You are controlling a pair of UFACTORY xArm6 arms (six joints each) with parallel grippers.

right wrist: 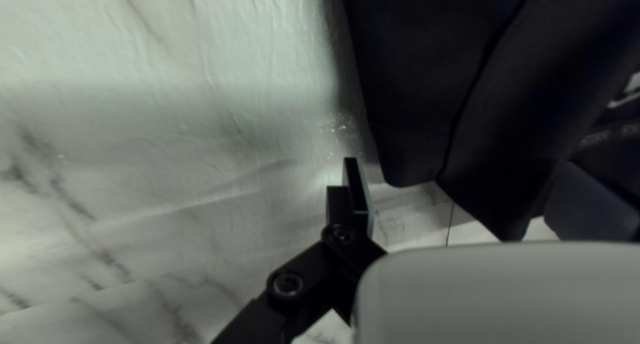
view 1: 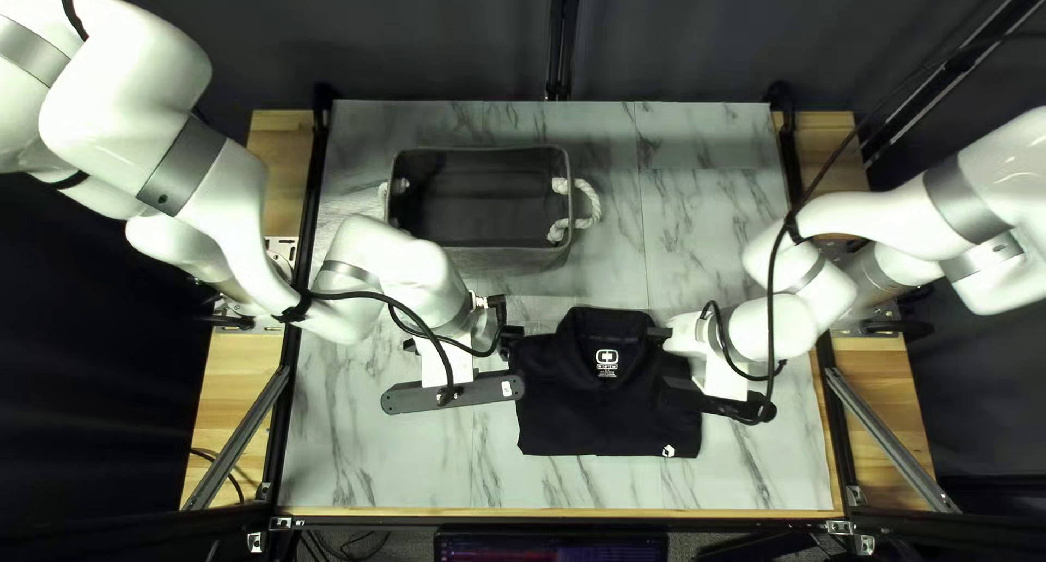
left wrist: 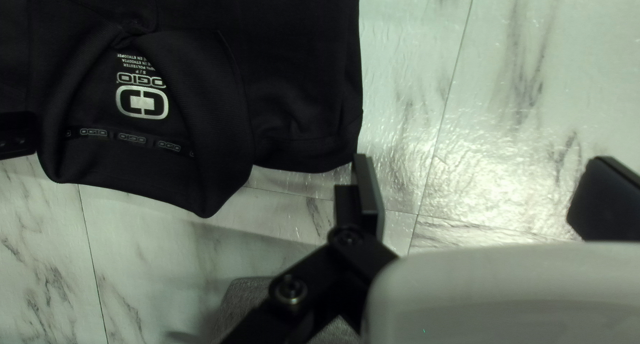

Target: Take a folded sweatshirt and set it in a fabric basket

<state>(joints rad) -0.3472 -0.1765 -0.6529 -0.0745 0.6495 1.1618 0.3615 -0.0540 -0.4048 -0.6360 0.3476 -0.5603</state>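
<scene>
Top left view alone — basket handles point(view 1: 593, 204); wrist views — left pincer point(view 1: 460, 341), right pincer point(view 1: 681, 336), both open

top L: L arm point(view 1: 131, 94), R arm point(view 1: 894, 219) cut off | 2 wrist vws: shirt point(left wrist: 300, 64) cut off

I see my bench point(view 1: 371, 464) topped in pale, grey-veined marble pattern, light glaring off it in my left wrist view; wooden boards point(view 1: 231, 371) flank both sides; a dark curtain point(view 1: 436, 39) and black post point(view 1: 560, 39) stand behind; a screen point(view 1: 550, 548) shows beyond the near edge.
</scene>
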